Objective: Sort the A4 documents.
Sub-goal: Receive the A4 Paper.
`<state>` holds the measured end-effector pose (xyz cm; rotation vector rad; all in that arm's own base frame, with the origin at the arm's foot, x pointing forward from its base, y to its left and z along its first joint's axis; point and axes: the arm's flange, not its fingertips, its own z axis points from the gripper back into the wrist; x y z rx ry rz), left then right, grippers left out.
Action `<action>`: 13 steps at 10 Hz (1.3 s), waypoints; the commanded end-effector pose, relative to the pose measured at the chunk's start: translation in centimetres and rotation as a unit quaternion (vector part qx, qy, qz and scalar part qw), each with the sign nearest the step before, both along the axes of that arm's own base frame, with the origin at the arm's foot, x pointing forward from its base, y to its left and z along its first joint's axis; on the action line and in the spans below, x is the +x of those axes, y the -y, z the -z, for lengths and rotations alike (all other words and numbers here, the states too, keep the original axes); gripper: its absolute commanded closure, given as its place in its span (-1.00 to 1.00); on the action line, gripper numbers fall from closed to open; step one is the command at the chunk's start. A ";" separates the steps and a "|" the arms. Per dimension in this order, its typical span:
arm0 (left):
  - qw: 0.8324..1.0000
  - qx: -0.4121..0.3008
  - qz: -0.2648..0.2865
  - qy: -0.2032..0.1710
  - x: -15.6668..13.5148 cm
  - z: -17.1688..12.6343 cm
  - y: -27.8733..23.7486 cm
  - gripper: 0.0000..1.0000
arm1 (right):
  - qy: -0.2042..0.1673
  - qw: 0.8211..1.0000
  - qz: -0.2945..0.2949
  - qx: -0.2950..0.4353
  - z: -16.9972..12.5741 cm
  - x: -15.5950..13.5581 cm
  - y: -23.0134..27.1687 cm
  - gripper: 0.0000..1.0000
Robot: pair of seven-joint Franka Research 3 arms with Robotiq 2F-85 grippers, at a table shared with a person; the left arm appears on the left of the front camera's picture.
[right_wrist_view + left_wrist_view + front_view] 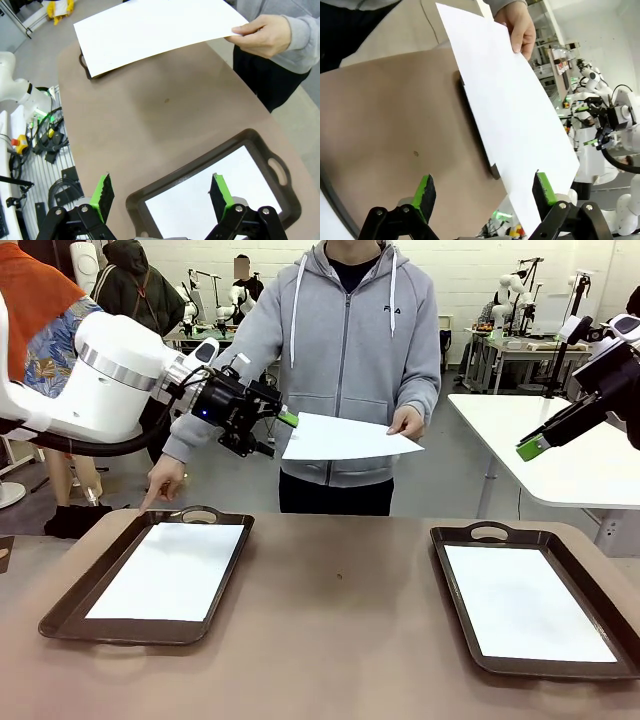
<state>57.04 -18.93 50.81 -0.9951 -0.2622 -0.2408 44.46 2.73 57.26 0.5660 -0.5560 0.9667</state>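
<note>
Nearest us, the brown tabletop runs bare down its middle, open room between two dark trays. At 8 o'clock the left tray carries a white sheet inset from its rim; at 4 o'clock the right tray carries another sheet. At 12 o'clock we see the person's hand pinching a third A4 document by one edge, level above the far edge. Our left tool gapes wide just beside that sheet's free edge; our right tool hangs wide at 2 o'clock, well apart.
</note>
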 end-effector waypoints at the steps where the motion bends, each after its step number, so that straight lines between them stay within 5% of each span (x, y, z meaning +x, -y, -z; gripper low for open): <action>1: 0.998 -0.053 -0.013 -0.027 1.1 0.1 0.4 -1.00 | 0.000 1.000 -0.001 0.002 0.0 0.0 -0.1 -1.00; 13: 0.975 -0.190 0.010 -0.114 1.0 -0.3 0.9 -1.00 | 0.000 1.000 -0.001 0.002 0.0 0.0 -0.1 -1.00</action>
